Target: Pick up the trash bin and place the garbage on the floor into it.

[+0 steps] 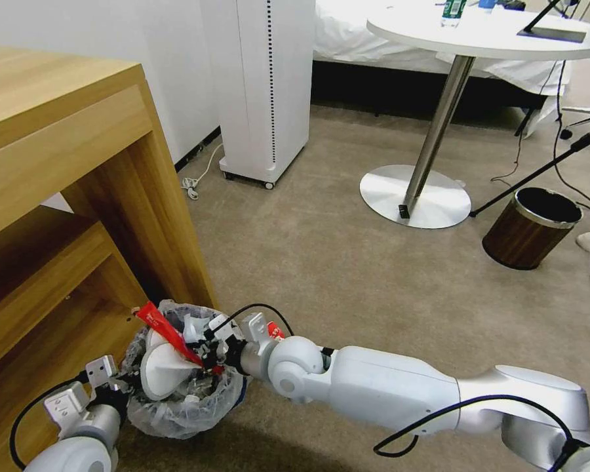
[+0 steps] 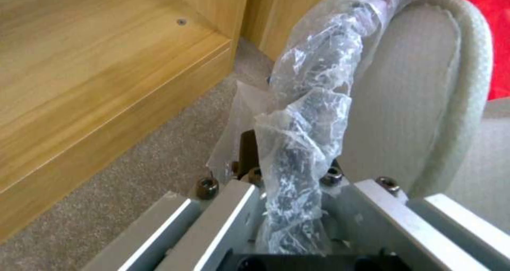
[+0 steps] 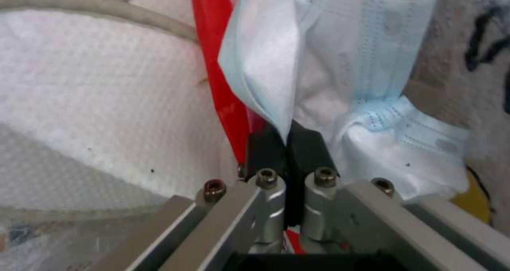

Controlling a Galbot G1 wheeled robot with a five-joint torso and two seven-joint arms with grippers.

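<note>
The trash bin (image 1: 177,410), lined with a clear wrinkly bag, sits low beside the wooden cabinet's corner. My left gripper (image 1: 119,382) is shut on its bag-wrapped rim (image 2: 310,115) on the near left side. White slippers (image 1: 164,367) and a red snack wrapper (image 1: 167,331) stick out of the bin. My right gripper (image 1: 214,353) reaches over the bin's right rim; in the right wrist view its fingers (image 3: 265,143) are shut on a fold of a white-blue face mask (image 3: 329,75), with the red wrapper (image 3: 218,63) and a slipper (image 3: 95,95) right beside it.
The wooden cabinet (image 1: 78,196) stands close on the left. A white tower unit (image 1: 269,85) stands behind, and a round table's metal base (image 1: 414,195) and a brown wood-grain bin (image 1: 530,226) stand at the right. Beige carpet (image 1: 347,282) lies open between them.
</note>
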